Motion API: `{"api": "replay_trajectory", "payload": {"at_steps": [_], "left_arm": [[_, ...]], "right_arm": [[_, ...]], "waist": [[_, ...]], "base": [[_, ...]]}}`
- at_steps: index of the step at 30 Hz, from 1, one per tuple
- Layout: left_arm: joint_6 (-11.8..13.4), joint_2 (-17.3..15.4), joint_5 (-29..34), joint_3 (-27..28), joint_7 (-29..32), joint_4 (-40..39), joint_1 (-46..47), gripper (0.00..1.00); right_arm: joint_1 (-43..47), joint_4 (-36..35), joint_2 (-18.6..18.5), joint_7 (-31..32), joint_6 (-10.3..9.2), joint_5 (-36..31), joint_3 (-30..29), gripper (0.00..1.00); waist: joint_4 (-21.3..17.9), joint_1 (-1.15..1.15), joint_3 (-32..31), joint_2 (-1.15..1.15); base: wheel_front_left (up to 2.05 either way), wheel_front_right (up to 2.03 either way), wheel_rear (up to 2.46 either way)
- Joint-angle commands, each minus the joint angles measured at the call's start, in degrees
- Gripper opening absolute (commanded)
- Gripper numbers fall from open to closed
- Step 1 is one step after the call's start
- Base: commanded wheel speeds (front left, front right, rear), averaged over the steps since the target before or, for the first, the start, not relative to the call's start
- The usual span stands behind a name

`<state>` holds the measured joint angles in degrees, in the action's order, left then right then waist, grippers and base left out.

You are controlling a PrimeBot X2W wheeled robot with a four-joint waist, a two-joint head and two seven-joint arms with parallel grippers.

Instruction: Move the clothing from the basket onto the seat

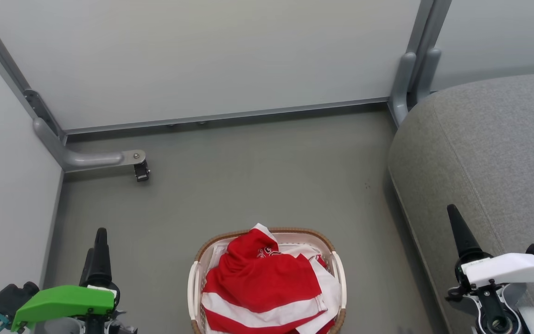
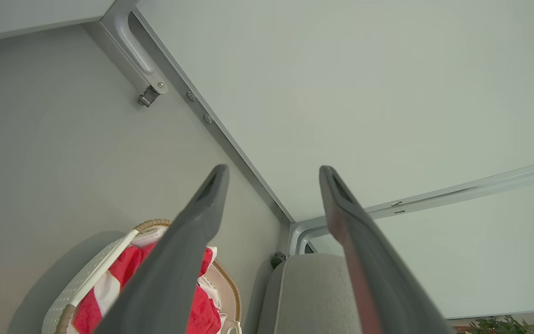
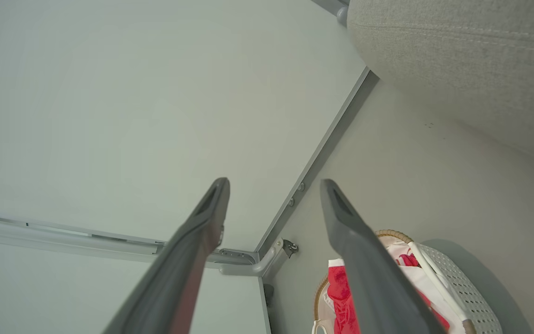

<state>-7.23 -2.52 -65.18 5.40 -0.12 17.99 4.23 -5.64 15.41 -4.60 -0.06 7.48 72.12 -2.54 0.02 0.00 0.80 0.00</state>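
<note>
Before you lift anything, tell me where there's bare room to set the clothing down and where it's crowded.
The seat, right of the basket, is bare wherever it shows. Bare floor runs from the basket to the wall. The basket itself is crowded: the clothing heaps up to its rim.

The seat (image 1: pixel 494 153) at right is showing rough woven cloth; the basket (image 1: pixel 195 284) is showing perforated plastic, the clothing (image 1: pixel 262 278) soft cloth.
</note>
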Motion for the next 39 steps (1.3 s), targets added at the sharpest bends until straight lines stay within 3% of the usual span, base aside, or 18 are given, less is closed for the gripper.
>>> {"api": "replay_trajectory", "payload": {"at_steps": [1, 21, 39], "left_arm": [[0.0, -0.6, 2.9, -0.1, -0.7, -0.6, 1.6, 1.0], [1.5, -1.7, 22.2, -3.0, -4.8, 1.3, -0.2, 1.0], [2.9, -3.2, 34.8, -6.7, -7.8, 3.1, -1.1, 1.0]], "right_arm": [[-2.0, -1.1, -0.9, -0.7, 0.01, -2.6, 0.6, 1.0], [-2.2, 0.6, -2.5, -4.8, 0.02, -21.0, 4.8, 1.0], [-1.5, 2.0, -3.2, -7.8, 0.02, -34.9, 7.1, 1.0]], "waist": [[0.0, 0.0, 0.0, 0.0], [0.3, 0.0, -0.1, 0.0], [0.7, 0.0, -0.4, 0.0]], "base": [[0.0, 0.0, 0.0], [0.0, 0.0, 0.0], [0.0, 0.0, 0.0]]}}
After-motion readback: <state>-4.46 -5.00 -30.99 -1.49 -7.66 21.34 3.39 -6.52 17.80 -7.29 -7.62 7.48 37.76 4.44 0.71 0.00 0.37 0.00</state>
